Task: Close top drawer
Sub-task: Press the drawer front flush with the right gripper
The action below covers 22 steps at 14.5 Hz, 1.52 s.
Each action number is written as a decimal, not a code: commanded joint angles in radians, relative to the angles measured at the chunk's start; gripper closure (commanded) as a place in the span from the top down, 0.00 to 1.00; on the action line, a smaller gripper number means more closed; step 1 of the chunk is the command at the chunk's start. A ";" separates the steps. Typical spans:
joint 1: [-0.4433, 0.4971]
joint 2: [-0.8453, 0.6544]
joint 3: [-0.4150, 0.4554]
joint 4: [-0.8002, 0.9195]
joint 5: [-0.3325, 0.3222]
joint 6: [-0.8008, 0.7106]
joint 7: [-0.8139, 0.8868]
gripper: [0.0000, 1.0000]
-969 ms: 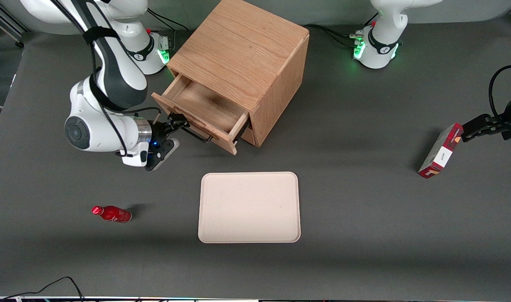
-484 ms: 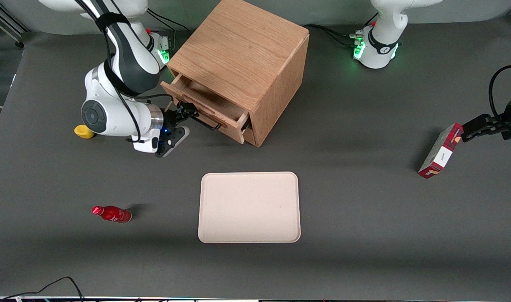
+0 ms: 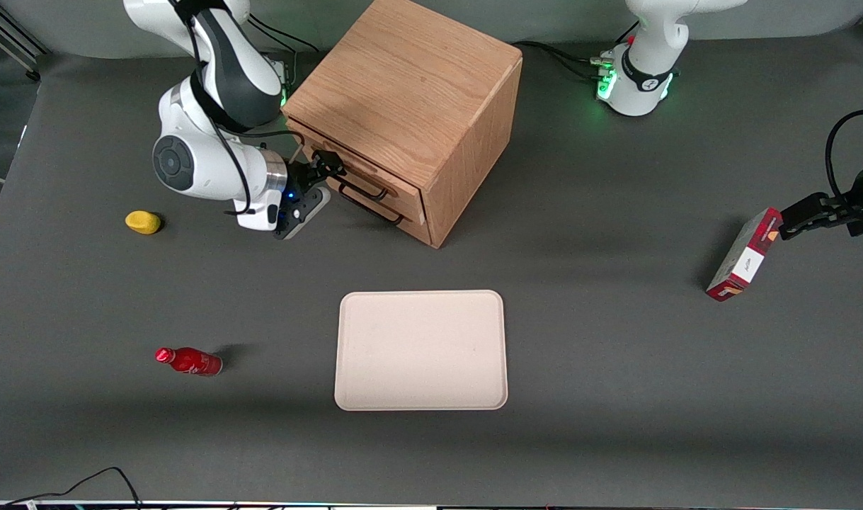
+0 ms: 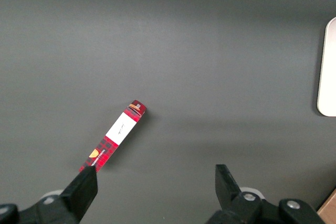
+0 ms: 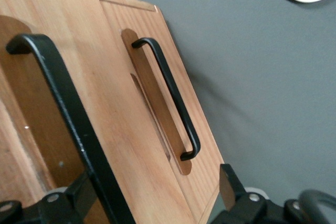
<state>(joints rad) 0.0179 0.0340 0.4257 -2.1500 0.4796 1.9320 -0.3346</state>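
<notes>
The top drawer (image 3: 353,172) sits flush in the cabinet (image 3: 403,113), job looks done, and the pincer (image 3: 323,170), fingers spread around its handle (image 5: 68,129), only needs to back away.

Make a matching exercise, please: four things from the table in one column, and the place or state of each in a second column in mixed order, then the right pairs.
Things:
1. top drawer
2. red bottle
3. gripper
4. beige tray

Places or states:
A. lying on its side, toward the working arm's end of the table
B. pushed in, flush with the wooden cabinet
C. flat on the table, nearer to the front camera than the cabinet
D. at the top drawer's black handle

Pairs: 1-B, 2-A, 3-D, 4-C
</notes>
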 commanded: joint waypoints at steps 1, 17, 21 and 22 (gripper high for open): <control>-0.003 -0.049 0.041 -0.047 0.031 0.028 0.066 1.00; -0.015 -0.034 -0.038 0.246 -0.061 -0.258 0.082 1.00; -0.013 -0.071 -0.056 0.529 -0.258 -0.444 0.335 1.00; -0.015 -0.077 -0.056 0.609 -0.307 -0.481 0.455 1.00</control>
<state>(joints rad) 0.0023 -0.0224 0.3682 -1.7043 0.2610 1.5510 -0.0774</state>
